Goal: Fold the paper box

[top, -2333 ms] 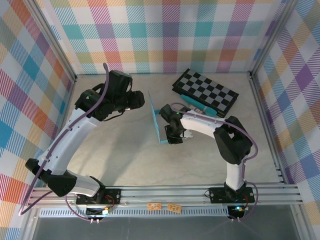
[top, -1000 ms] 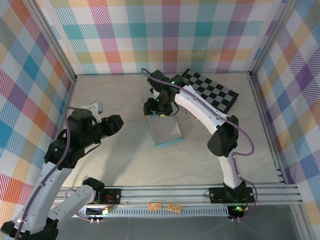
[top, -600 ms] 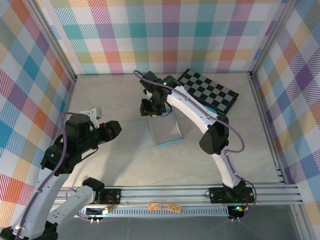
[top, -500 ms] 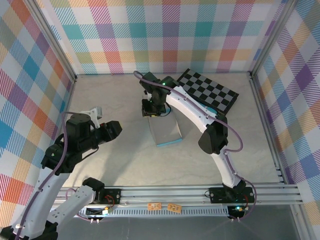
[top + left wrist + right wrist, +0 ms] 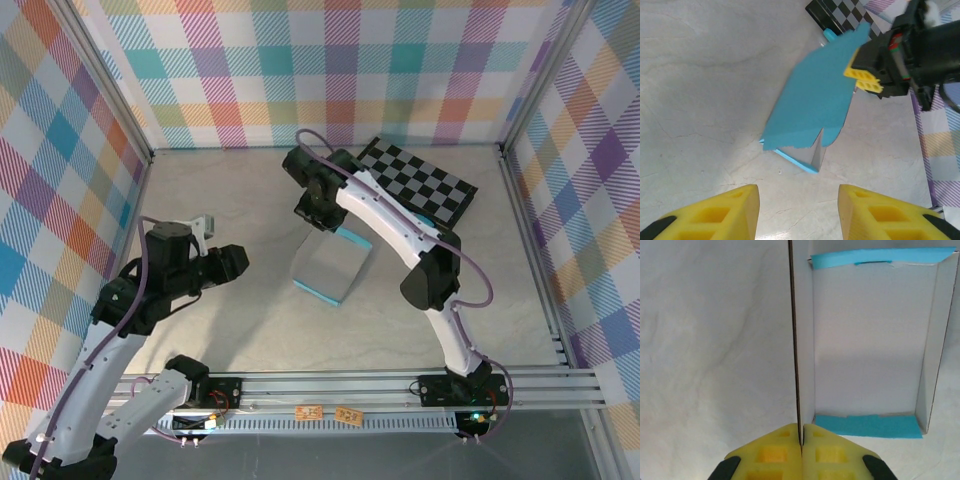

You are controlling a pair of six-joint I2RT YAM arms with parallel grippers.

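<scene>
Right wrist view: right hand (image 5: 801,434) pinched shut on the paper box (image 5: 865,350) by its upright flap — probably to fold it over.
Spare arm: left hand (image 5: 797,200) apart, empty — box ahead of it on the tabletop (image 5: 700,100).

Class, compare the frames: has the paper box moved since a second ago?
Yes. The paper box has swivelled: its near teal edge swung left, away from the checkerboard, with the right gripper pinching its wall.
</scene>
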